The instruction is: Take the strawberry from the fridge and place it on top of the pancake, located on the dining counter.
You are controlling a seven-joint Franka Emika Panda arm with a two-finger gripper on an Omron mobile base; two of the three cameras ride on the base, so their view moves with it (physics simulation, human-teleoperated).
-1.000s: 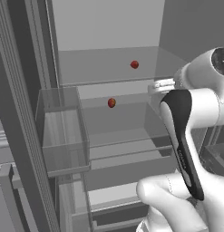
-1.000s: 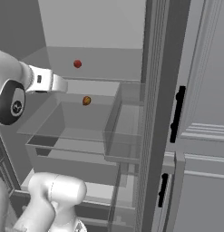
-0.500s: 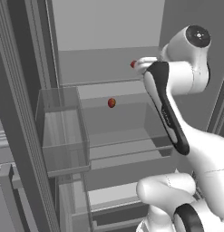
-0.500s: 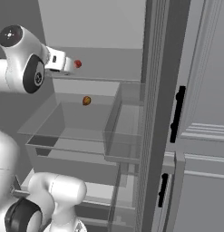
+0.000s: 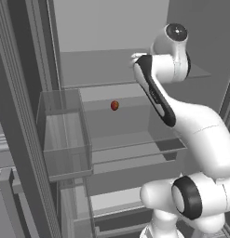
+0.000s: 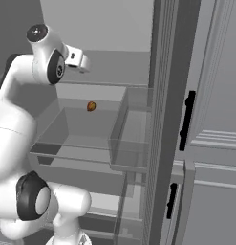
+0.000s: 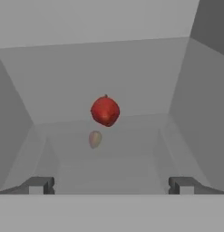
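Observation:
The fridge (image 5: 107,28) stands open, showing its pale interior and clear glass shelves. In the hand view the strawberry (image 7: 105,110), red and rounded, rests on the upper glass shelf straight ahead, some way beyond my fingertips (image 7: 41,185). My gripper (image 7: 111,186) is open, its jaws wide apart with nothing between them. In the base views the hand (image 5: 137,59) (image 6: 77,57) reaches into the upper shelf level and covers the strawberry. The pancake and the dining counter are out of view.
A smaller orange-brown fruit (image 5: 114,105) (image 6: 91,106) (image 7: 94,139) lies on the shelf below. A clear door bin (image 5: 65,135) (image 6: 134,129) juts out beside the shelves. Light-grey cabinets with black handles (image 6: 188,119) stand to the right.
The arm has risen and swung the hand from the right side into the fridge at upper-shelf height; it now hides the strawberry in both base views.

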